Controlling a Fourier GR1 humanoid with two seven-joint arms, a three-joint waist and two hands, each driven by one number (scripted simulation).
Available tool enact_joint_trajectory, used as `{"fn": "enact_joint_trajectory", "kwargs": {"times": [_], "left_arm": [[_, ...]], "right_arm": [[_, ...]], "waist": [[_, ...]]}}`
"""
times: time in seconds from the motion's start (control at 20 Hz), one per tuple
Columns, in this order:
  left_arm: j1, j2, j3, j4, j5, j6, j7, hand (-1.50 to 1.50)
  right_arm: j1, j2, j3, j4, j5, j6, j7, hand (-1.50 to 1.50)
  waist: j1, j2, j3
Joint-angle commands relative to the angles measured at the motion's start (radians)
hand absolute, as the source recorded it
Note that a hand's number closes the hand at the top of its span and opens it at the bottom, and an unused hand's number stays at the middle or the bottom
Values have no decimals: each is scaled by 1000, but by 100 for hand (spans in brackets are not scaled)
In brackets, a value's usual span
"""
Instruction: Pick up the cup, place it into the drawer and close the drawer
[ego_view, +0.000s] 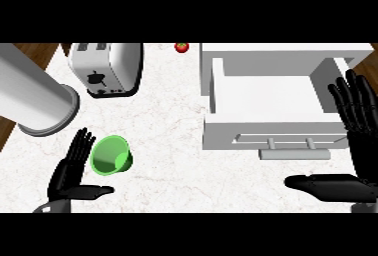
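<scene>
One green cup (111, 155) lies beside the left hand's (66, 181) fingers (78, 148).

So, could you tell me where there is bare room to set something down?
Bare counter runs between the green cup and the drawer front, up to the toaster; the open drawer's floor is bare too. The left side is crowded: grey cylinder, cup and left robot hand.

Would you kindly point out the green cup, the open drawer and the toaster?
green cup (111, 155), head view, inner wall.
open drawer (221, 137), head view, front panel.
toaster (103, 65), head view, silver side.
</scene>
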Motion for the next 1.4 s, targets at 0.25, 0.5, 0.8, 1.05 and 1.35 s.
{"fn": "enact_joint_trajectory", "kwargs": {"times": [0.25,0.5,0.8,1.05,1.35], "left_arm": [[-119,15,22,358,-53,31,-281,-150],[-156,63,13,417,-71,-14,-325,-150],[-237,56,23,473,-66,-15,-294,-150],[-249,55,20,475,-64,-48,-290,-150],[-261,51,26,463,-47,-111,-297,-150]], "right_arm": [[43,20,17,6,21,17,-57,-150],[-2,45,43,17,60,-22,-28,-150],[20,24,24,-2,17,20,-28,-150],[-33,-3,-17,14,-25,37,2,-150],[8,29,12,57,28,17,-59,-150]], "waist": [[-6,2,-1],[-6,4,-1],[-14,5,-2],[-10,5,-2],[-10,5,-2]]}}
